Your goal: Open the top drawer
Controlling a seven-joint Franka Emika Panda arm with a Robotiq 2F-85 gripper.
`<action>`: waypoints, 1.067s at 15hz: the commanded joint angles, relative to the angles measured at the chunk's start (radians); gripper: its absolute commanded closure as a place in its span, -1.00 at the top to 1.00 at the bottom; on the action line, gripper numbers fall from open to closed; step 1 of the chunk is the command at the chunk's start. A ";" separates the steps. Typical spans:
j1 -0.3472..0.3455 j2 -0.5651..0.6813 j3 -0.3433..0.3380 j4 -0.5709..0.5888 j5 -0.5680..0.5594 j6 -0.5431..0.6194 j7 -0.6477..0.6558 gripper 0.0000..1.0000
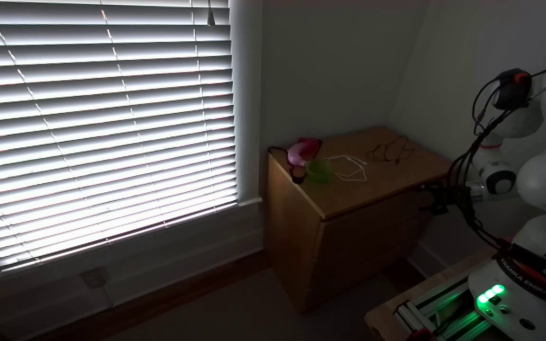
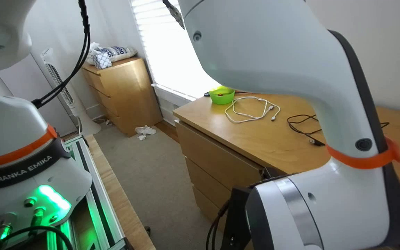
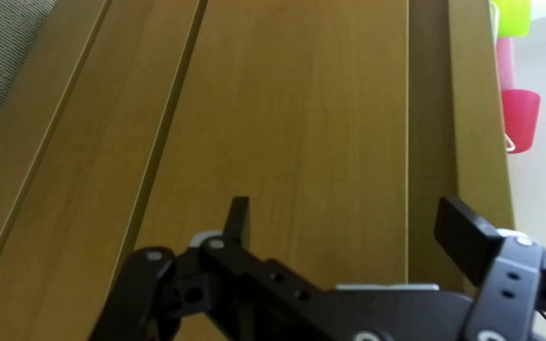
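Observation:
The top drawer shows as a plain light-brown wood front in an exterior view (image 2: 217,152) and in the wrist view (image 3: 296,118). It looks shut; a dark gap runs between its top edge and the overhanging cabinet top (image 3: 479,118). No inner box shows. My gripper (image 3: 343,208) is open and empty. In the wrist view, one finger is over the drawer front and the other is over the gap near the cabinet top's edge. In an exterior view my gripper (image 1: 423,199) is at the drawer's far-end side. Whether it touches the wood is unclear.
On the cabinet top are a green bowl (image 2: 222,95), a white cable (image 2: 250,119), a dark cable (image 2: 304,132) and a pink and red object (image 1: 304,151). Lower drawer fronts (image 2: 207,180) lie below. A blinded window (image 1: 112,142) and another cabinet (image 2: 127,90) stand nearby.

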 commanded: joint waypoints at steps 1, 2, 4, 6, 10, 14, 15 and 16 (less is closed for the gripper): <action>-0.047 0.052 0.020 0.057 0.068 -0.036 0.013 1.00; -0.047 0.058 0.020 0.062 0.085 -0.025 0.006 1.00; -0.046 0.072 0.022 0.070 0.127 -0.010 -0.007 1.00; -0.039 0.084 0.022 0.073 0.176 0.008 -0.024 1.00; -0.031 0.100 0.025 0.063 0.281 0.020 -0.051 1.00; -0.018 0.106 0.018 0.046 0.356 0.016 -0.095 1.00; -0.012 0.106 0.015 0.040 0.365 0.015 -0.102 1.00; -0.008 0.106 0.014 0.035 0.379 0.014 -0.112 1.00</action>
